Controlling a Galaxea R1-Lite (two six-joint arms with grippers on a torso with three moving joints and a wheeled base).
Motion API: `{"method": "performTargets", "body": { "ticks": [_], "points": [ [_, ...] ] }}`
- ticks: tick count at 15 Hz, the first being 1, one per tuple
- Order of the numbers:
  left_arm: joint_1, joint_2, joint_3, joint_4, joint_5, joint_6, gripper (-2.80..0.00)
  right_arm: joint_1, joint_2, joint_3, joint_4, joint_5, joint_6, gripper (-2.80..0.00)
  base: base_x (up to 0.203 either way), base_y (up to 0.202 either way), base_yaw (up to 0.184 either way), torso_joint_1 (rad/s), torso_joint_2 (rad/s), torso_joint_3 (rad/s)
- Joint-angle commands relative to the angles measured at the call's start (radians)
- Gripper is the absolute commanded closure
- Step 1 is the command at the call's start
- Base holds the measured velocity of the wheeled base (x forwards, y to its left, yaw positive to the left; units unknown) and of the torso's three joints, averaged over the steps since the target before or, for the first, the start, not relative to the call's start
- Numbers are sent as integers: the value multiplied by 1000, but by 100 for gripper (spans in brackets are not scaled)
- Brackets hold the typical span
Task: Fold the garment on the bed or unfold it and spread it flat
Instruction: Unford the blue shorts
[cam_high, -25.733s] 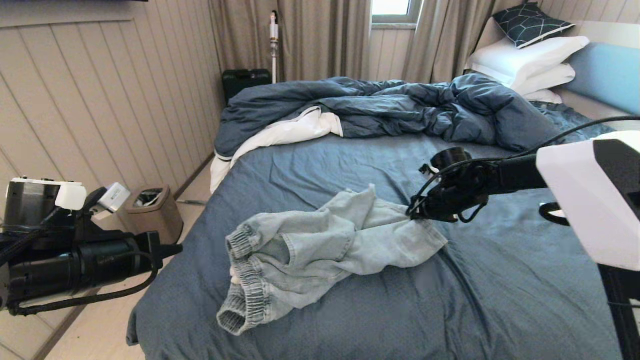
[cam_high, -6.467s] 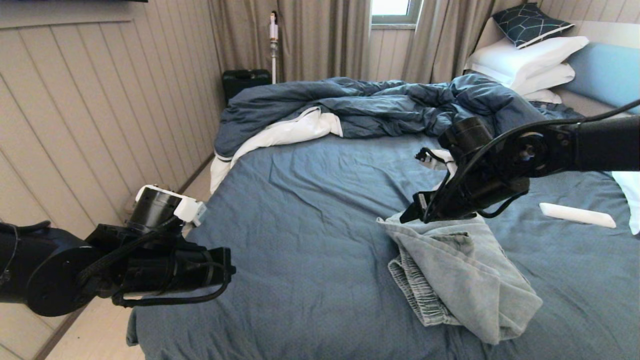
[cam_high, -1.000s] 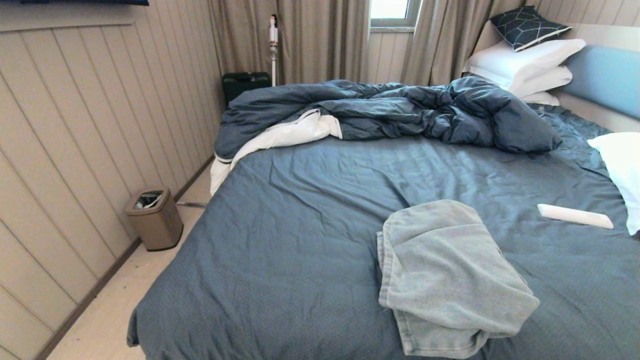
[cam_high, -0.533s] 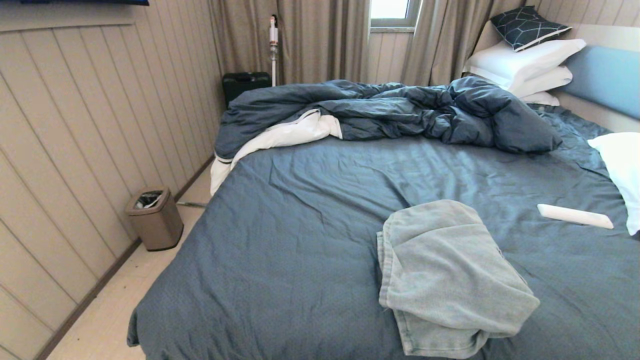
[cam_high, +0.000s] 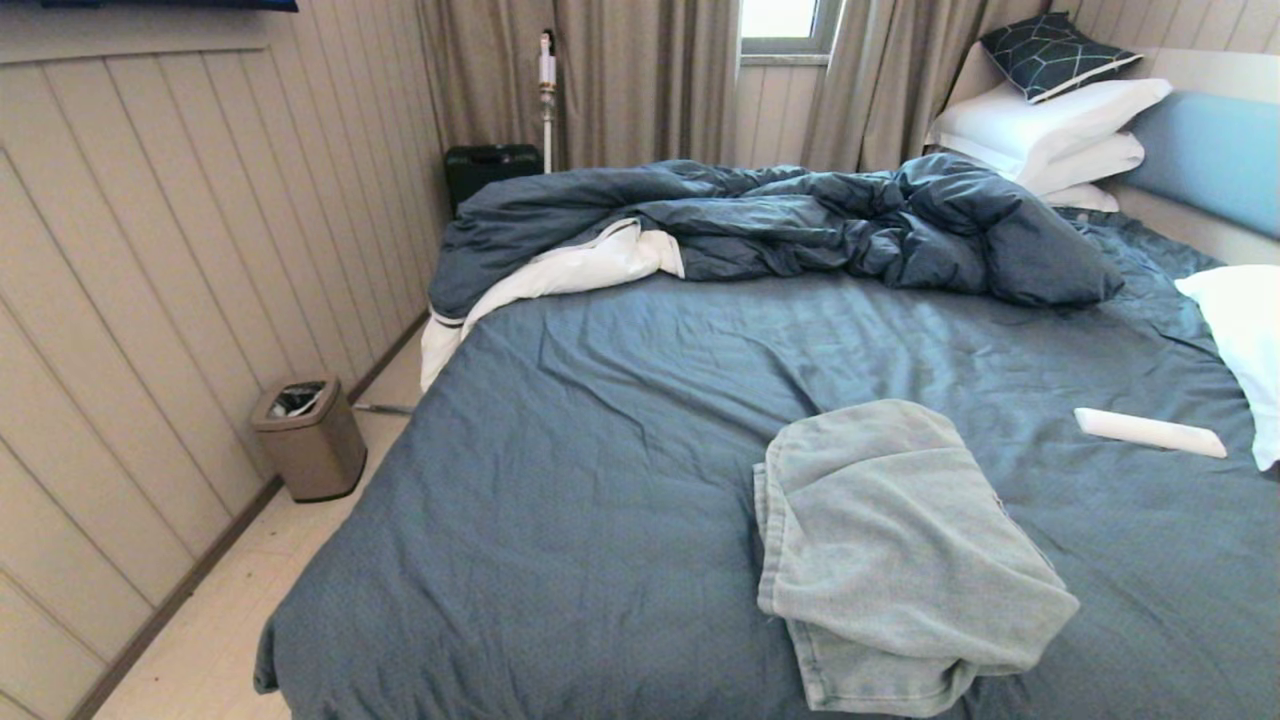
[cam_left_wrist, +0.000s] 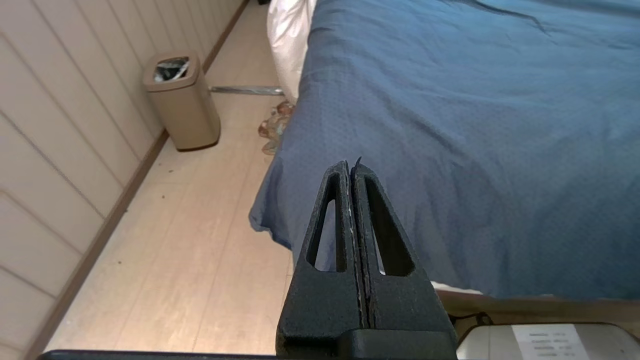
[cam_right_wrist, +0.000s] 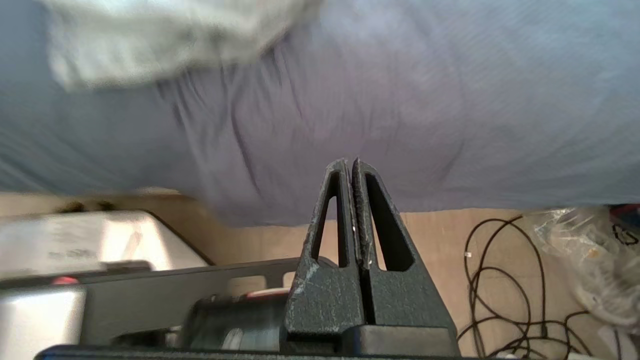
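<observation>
The garment (cam_high: 900, 560) is seen folded into a rough rectangular bundle on the near right part of the bed (cam_high: 600, 480), its lower corner close to the bed's near edge. Soft, faded pale-blue denim is shown, with a doubled hem along its left side. A wide stretch of slate-blue, finely textured sheet lies bare to the left of the bundle, out to the bed's left edge and rounded corner. Behind it, the crumpled dark blue duvet (cam_high: 780, 220) with white lining is heaped across the far side. A slim white object (cam_high: 1150, 432) lies well apart to the right, near a white pillow (cam_high: 1240, 350). On the floor strip by the panelled wall, a tan waste bin (cam_high: 308, 438) is seen.

The left end effector (cam_left_wrist: 351, 167) is held off the bed's near left corner, its fingers pressed together on nothing. The right end effector (cam_right_wrist: 349, 165) is likewise closed and empty, below the bed's near edge, with the garment (cam_right_wrist: 165, 40) beyond it.
</observation>
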Motion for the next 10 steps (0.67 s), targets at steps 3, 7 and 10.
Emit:
{"method": "performTargets", "body": {
  "ticks": [3,7,10],
  "points": [
    [0,2,64,-189,10,-2,0,1,-112,376,-607,63,-52,0,0,0,0,0,0,0],
    [0,3,71,-173,9,2,0,3,-133,455,-693,193,-52,0,0,0,0,0,0,0],
    [0,2,71,-175,15,-29,0,0,-137,453,-700,168,47,0,0,0,0,0,0,0]
  ]
}}
